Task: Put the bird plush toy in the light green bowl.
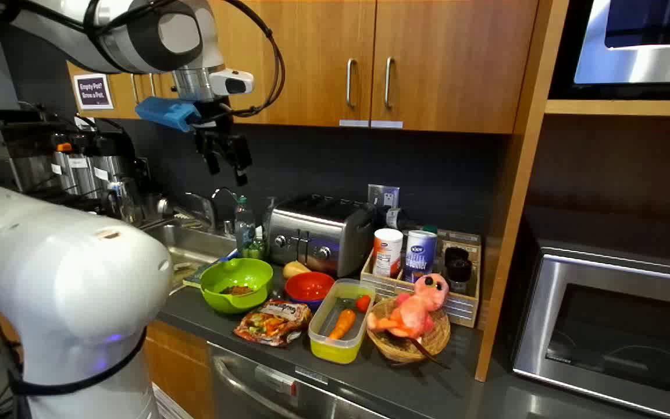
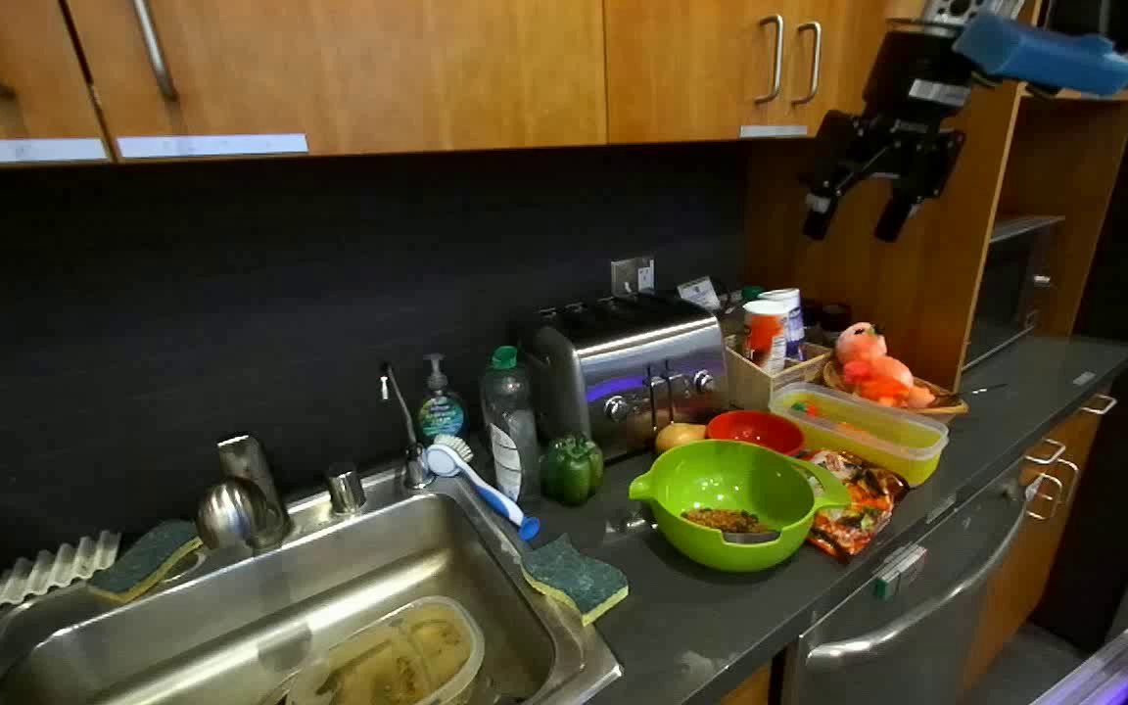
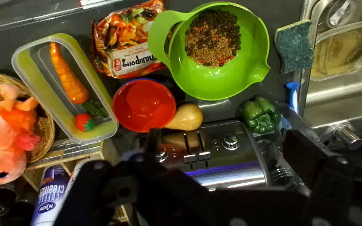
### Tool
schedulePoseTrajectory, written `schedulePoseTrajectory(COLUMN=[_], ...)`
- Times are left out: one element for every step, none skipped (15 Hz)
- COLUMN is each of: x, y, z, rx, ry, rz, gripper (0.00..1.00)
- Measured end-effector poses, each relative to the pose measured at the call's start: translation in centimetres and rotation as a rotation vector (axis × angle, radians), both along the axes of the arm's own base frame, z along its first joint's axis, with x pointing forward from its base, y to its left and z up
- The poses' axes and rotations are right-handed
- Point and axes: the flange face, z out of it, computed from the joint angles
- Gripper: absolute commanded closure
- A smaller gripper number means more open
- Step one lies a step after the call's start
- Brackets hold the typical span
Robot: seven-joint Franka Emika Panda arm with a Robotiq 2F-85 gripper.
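The claw (image 2: 854,225) hangs high above the dark tabletop (image 2: 657,612), its two black jaws standing wide apart with only air between them, well clear of the things below. The bird plush toy (image 1: 413,314), fuzzy pink and orange, rests in the round woven basket (image 1: 390,348), its head reaching past the coarse rim. The light green bowl (image 3: 212,84) is smooth, glossy and round, with a looped handle and a pouring lip; a grainy heap (image 3: 212,39) of tan bits, dark brown pieces and red flecks lies in it. Just beside it, the red bowl (image 3: 143,102) is shiny and smaller, with a blue edge under its rim. The rectangular container (image 1: 333,352) has rounded corners, yellow-green walls and a translucent rim; inside lie a tapered orange carrot (image 3: 69,78) and a round red tomato (image 3: 82,121). A crinkled, shiny packet (image 1: 273,322) lies near both bowls; the boxy toaster (image 2: 667,357) has a gleaming metal front.
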Motion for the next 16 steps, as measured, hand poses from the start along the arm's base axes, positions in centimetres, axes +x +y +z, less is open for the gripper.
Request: schedulePoseTrajectory(x=[0.0, 0.0, 0.0, 0.0, 0.0, 0.0, 0.0, 0.0, 0.0, 0.0, 0.0, 0.1, 0.3, 0.4, 0.6, 0.8], y=[0.0, 0.0, 0.0, 0.0, 0.0, 0.0, 0.0, 0.0, 0.0, 0.0, -0.1, -0.3, -0.7, -1.2, -1.8, -2.6], z=[0.0, 0.0, 0.0, 0.0, 0.0, 0.0, 0.0, 0.0, 0.0, 0.0, 0.0, 0.0, 0.1, 0.1, 0.1, 0.2], rx=[0.000, 0.000, 0.000, 0.000, 0.000, 0.000, 0.000, 0.000, 0.000, 0.000, 0.000, 0.000, -0.001, 0.000, 0.002, 0.004], ry=[0.000, 0.000, 0.000, 0.000, 0.000, 0.000, 0.000, 0.000, 0.000, 0.000, 0.000, 0.000, -0.001, -0.002, -0.002, -0.002], rz=[0.000, 0.000, 0.000, 0.000, 0.000, 0.000, 0.000, 0.000, 0.000, -0.001, -0.003, -0.009, -0.020, -0.034, -0.052, -0.074], gripper=[0.00, 0.00, 0.00, 0.00, 0.00, 0.00, 0.00, 0.00, 0.00, 0.00, 0.00, 0.00, 0.00, 0.00, 0.00, 0.00])
